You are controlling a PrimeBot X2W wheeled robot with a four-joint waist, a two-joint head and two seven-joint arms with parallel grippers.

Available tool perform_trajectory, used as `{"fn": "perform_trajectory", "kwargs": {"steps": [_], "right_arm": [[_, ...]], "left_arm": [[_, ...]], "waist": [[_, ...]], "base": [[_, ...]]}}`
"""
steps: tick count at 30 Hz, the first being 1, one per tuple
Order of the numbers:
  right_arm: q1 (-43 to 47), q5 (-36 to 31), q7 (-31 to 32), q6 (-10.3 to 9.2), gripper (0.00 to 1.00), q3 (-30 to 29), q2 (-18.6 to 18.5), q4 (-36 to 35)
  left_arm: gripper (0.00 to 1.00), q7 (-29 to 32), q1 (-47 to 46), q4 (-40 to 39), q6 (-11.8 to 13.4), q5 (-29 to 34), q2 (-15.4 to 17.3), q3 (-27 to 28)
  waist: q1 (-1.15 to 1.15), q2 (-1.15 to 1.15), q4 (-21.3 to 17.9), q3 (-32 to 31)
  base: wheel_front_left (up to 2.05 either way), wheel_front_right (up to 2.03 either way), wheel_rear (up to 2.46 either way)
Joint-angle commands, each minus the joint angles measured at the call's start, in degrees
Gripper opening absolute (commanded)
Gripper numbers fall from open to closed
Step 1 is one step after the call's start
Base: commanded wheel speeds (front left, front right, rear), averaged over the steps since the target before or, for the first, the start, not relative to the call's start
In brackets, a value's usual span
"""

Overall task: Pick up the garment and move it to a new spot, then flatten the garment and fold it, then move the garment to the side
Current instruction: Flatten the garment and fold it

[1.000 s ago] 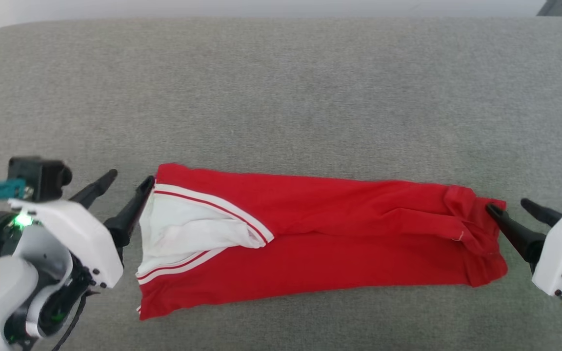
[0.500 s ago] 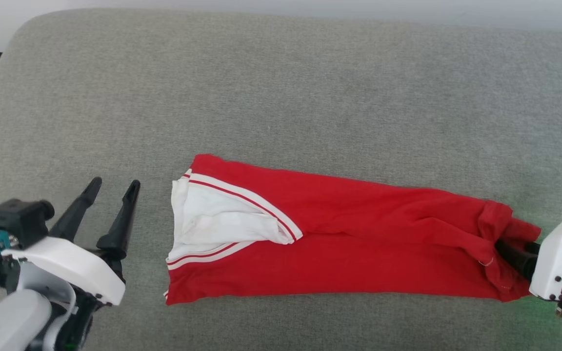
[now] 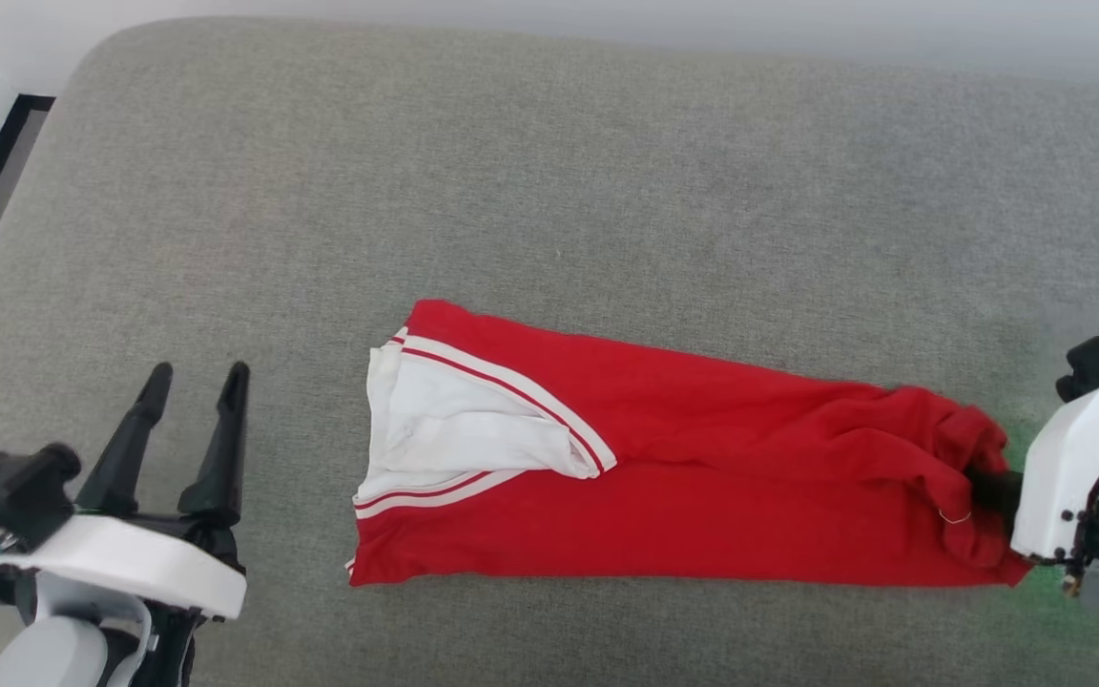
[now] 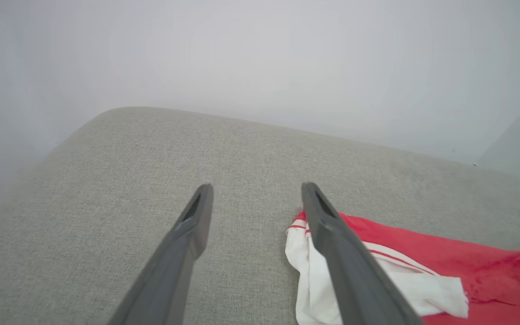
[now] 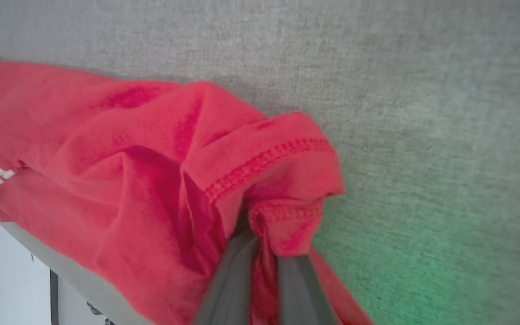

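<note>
Lying with its long axis running from the centre-left of the head view to the lower right, the garment (image 3: 702, 496) rests on the grey cushion (image 3: 549, 191). Its white band (image 3: 454, 429) is at the left end and its bunched red hem (image 3: 964, 448) at the right edge, where the right claw (image 3: 986, 489) is pinched shut on that hem, reaching in from the right. The left claw (image 3: 198, 374) hangs wide open and empty at the lower left, fingers pointing up the frame, well apart from the white end; the right arm is nearer, and the cloth stretches leftward from its grip.
</note>
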Motion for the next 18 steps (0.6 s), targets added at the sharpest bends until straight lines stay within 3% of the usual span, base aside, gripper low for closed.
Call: {"fn": "perform_trajectory", "kwargs": {"steps": [1,9,18], "right_arm": [[-0.9,0.4,0.0,0.27,0.0,0.0,-0.7,-0.4],[-0.4,1.1,0.0,0.14,0.0,-5.2,-5.5,-1.0],[-1.2,-2.1,-1.4,0.14,0.0,-11.3,-11.1,3.3]], "left_arm": [[1.0,-0.4,1.2,-0.1,-0.7,0.8,-0.9,1.5],[1.0,-0.4,7.3,-0.3,-5.9,8.5,-8.6,10.8],[1.0,-0.3,10.1,1.5,-12.1,14.8,-15.4,18.0]], "waist": [[0.0,0.0,-0.1,-0.2],[0.0,0.0,-1.0,-1.5],[0.0,0.0,-2.1,-2.3]], "base": [[0.0,0.0,0.0],[0.0,0.0,0.0],[0.0,0.0,0.0]]}}
